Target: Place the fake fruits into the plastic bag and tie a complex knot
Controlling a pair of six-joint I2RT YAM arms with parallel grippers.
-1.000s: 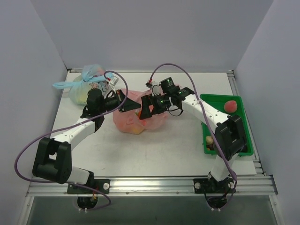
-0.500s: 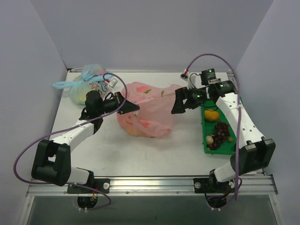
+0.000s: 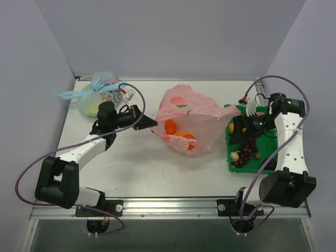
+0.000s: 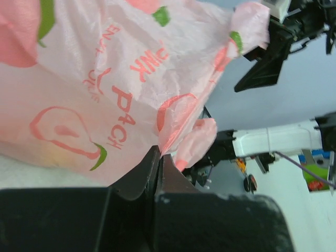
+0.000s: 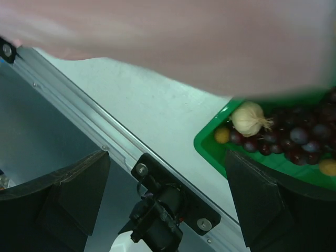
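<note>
The pink plastic bag [image 3: 190, 114] with peach prints lies mid-table, stretched wide between the arms. Orange fake fruits [image 3: 171, 127] show through its near side. My left gripper [image 3: 148, 122] is shut on the bag's left edge; in the left wrist view the jaws [image 4: 159, 153] pinch a fold of the pink film [image 4: 105, 89]. My right gripper [image 3: 238, 131] is open over the left end of the green tray [image 3: 275, 167], next to the bag's right edge. In the right wrist view its gripper [image 5: 167, 173] is wide open, with the blurred pink bag [image 5: 173, 42] above. No pink knot shows.
The green tray [image 5: 207, 144] holds a dark purple grape bunch [image 3: 248, 149], a pale garlic-like piece [image 5: 249, 118] and small yellow pieces [image 5: 222, 135]. A tied pale blue bag [image 3: 97, 97] sits at the back left. The metal table rail [image 5: 79, 113] runs along the front edge.
My right arm swung right, from the bag's middle to over the tray. The bag spread out to the right and orange fruits now show inside. The left gripper stayed shut on the bag.
</note>
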